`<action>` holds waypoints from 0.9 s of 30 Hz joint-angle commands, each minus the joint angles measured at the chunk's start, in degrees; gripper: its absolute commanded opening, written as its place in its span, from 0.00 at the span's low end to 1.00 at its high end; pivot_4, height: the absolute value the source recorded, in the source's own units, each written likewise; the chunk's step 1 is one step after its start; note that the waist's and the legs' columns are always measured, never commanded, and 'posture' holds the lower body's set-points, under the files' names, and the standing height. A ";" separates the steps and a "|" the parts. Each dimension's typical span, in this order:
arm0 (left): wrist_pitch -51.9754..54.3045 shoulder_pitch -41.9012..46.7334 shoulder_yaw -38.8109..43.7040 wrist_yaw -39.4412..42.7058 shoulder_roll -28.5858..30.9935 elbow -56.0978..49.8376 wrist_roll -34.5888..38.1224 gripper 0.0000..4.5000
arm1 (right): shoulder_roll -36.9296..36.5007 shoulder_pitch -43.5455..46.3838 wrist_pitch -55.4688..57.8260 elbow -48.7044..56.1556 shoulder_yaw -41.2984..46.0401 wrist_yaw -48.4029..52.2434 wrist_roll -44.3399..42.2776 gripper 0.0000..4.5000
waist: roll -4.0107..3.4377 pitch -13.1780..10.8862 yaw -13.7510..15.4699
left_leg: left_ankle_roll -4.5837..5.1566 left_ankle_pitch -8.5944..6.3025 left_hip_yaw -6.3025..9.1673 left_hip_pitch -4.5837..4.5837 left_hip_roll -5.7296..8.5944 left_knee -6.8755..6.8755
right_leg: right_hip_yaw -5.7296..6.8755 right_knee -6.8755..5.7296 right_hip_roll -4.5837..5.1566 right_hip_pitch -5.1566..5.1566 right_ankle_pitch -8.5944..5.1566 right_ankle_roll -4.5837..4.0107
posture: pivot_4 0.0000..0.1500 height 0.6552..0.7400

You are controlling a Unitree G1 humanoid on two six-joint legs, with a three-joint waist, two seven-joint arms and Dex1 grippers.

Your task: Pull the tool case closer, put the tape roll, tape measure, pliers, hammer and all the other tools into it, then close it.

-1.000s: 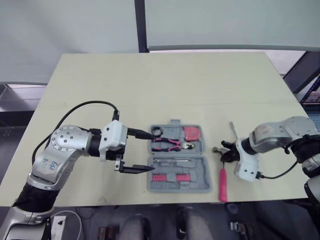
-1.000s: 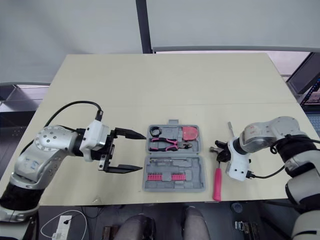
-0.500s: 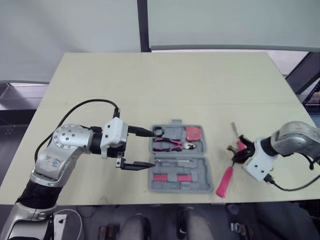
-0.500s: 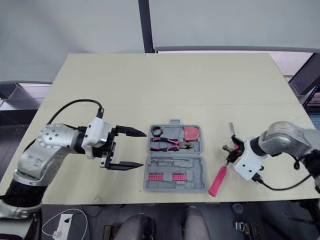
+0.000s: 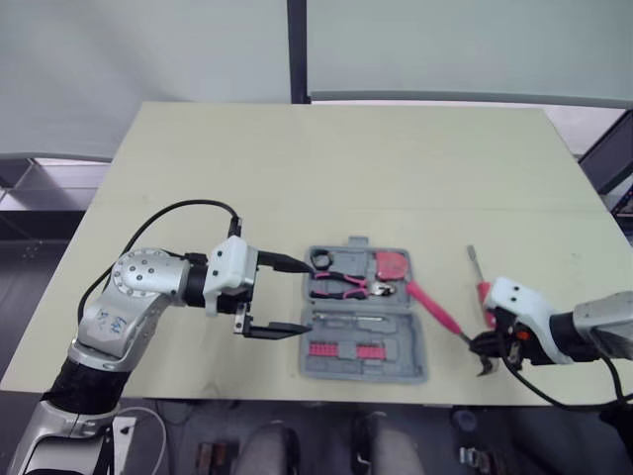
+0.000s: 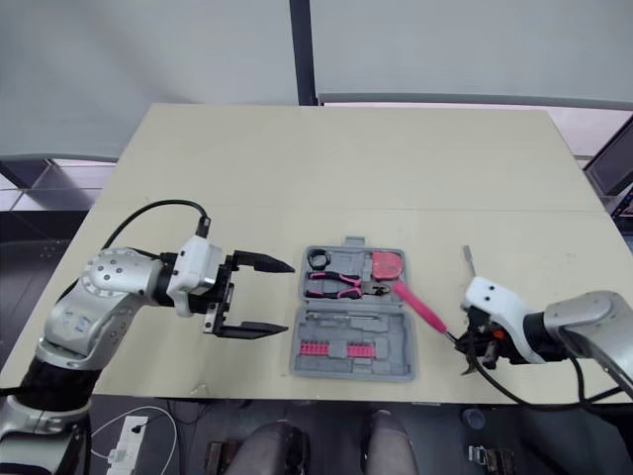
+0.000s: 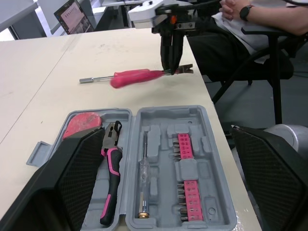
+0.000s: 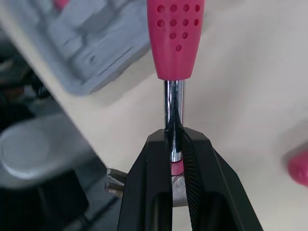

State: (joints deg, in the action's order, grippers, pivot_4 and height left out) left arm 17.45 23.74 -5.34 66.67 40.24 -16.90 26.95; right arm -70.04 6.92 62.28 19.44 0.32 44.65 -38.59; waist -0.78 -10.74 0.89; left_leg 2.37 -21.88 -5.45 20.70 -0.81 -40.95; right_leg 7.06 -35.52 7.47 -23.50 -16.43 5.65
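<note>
Where head views hide the grasp, right wrist view shows right fingers [image 8: 197, 163] pinching the hammer's [image 5: 435, 309] chrome shaft. Its pink dimpled grip reaches the open grey tool case [image 5: 364, 373], mid front edge of the desk [image 5: 297, 178]. Left fingers [image 5: 282, 262] spread.

The grey plastic tool case [image 5: 361, 317] lies open flat on the counter [image 5: 297, 168], holding pink-handled pliers [image 5: 341, 285], a red tape measure [image 5: 393, 264] and a black tape roll [image 5: 319, 259]. The pink-handled hammer [image 5: 432, 309] slants with its grip end at the case's right edge.
</note>
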 commanded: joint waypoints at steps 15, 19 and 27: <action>-1.56 1.08 0.98 1.72 -0.30 0.78 0.04 1.00 | 34.12 9.15 30.22 -1.94 17.94 -32.54 5.00 0.01 | -0.03 0.04 0.37 | 0.00 0.01 0.03 0.39 0.03 -0.11 | 0.30 0.06 -0.74 -0.20 0.08 0.15 | 1.00 1.00; -1.45 1.19 0.92 1.73 -0.30 0.52 0.05 1.00 | 37.58 9.83 30.22 -1.62 23.41 -36.24 4.31 0.27 | -0.04 0.04 0.33 | -0.01 0.02 -0.02 0.37 -0.01 -0.10 | 0.27 0.04 -0.79 -0.23 0.09 0.16 | 1.00 1.00; -1.69 1.62 0.64 2.47 -0.36 0.83 0.22 1.00 | 29.19 -4.65 20.86 21.33 25.28 -27.65 1.00 0.99 | -0.10 0.04 0.47 | -0.01 0.01 0.01 0.39 0.02 -0.03 | 0.23 0.12 -0.81 -0.24 0.09 0.17 | 1.00 1.00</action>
State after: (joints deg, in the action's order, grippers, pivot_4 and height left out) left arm 16.36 24.79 -5.38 68.62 39.50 -15.03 26.75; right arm -40.42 4.24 87.02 34.92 25.65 15.32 -37.93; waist -0.88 -10.71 1.36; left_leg 2.36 -21.86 -5.43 21.09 -0.81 -40.97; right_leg 7.28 -35.39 6.65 -23.74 -16.34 5.83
